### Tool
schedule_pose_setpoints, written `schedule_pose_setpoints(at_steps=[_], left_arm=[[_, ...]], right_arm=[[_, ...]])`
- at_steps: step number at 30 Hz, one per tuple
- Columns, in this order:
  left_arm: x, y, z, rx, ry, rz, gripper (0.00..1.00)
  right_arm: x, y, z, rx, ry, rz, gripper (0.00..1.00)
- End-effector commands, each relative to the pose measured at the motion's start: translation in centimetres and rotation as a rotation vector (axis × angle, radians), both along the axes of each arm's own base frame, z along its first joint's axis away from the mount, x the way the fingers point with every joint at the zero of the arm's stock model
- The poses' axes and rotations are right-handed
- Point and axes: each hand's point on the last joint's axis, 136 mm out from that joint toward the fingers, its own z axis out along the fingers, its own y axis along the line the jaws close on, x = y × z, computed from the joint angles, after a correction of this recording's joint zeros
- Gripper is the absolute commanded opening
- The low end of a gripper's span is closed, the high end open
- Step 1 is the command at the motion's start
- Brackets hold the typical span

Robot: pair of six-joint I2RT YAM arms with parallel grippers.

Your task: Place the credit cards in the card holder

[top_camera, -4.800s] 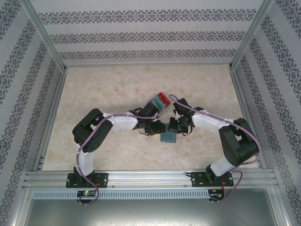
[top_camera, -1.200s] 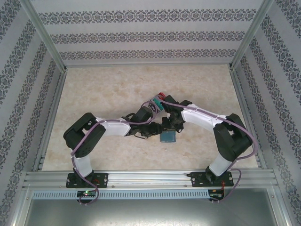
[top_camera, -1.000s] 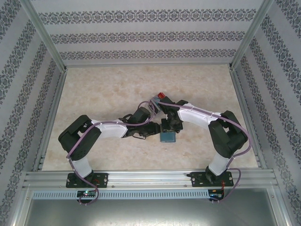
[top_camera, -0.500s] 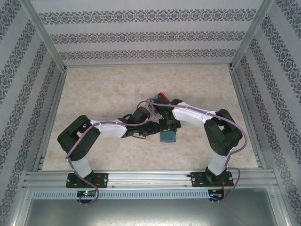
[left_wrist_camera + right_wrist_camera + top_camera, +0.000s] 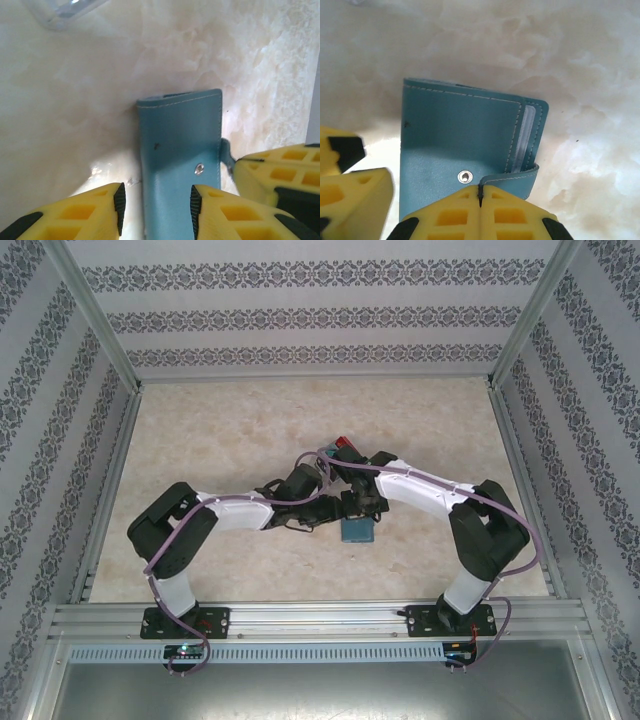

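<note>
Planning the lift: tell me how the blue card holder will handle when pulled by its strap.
The card holder probably flops: soft stitched cover, snap strap curling. Likely light, being thin and flat. May slide on the glossy table.

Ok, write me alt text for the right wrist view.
A folded teal-blue card holder lies on a pale marbled table, with clear pockets showing along its right edge. At the bottom, the right gripper, its yellow fingers shut, appears to pinch the holder's snap tab beside the metal stud.
</note>
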Motion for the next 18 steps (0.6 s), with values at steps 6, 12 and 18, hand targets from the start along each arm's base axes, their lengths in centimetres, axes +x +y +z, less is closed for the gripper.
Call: schedule_pose_setpoints(at_steps=[6,12,18], left_arm=[[0.3,-1.1,-0.6,-0.015,0.027,-0.044,0.33],[0.0,-0.7,-1.7,0.006,0.057,-0.030,0.25],[-0.1,-0.7,-2.0,0.010,0.068,-0.034,0.23]], right_arm=[[-0.4,0.7,-0.7,0.087,0.033,-0.031,0.00],[-0.1,1.1,-1.2,0.149,0.042,-0.061,0.00],[-0.1,1.2,-1.3,0.160,0.040,-0.068,0.00]])
